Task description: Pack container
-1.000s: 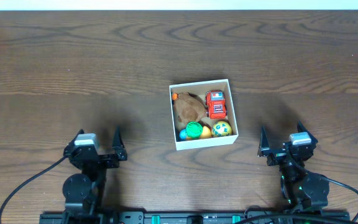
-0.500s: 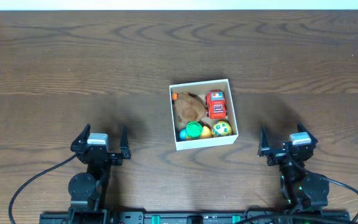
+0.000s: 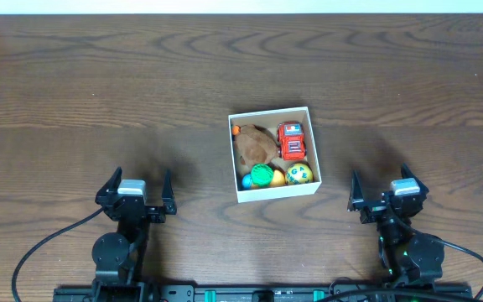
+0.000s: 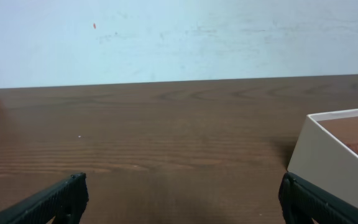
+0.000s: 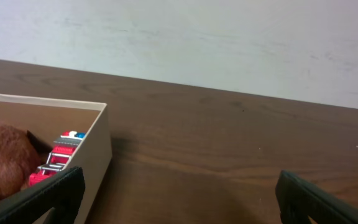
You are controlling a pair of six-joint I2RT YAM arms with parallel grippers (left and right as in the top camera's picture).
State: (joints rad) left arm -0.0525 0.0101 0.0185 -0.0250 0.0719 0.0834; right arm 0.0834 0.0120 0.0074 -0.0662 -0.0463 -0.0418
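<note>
Your left claw [image 3: 141,179] swung square and parked; it and the right claw [image 3: 379,183] sat released, empty, and the container [image 3: 277,194] looked packed.

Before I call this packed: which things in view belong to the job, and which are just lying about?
Job:
- container
- inside it: brown plush, red truck, green ball, yellow patterned ball
- left gripper and right gripper, both open and holding nothing

Just there:
- wooden table
- pale wall behind it
</note>
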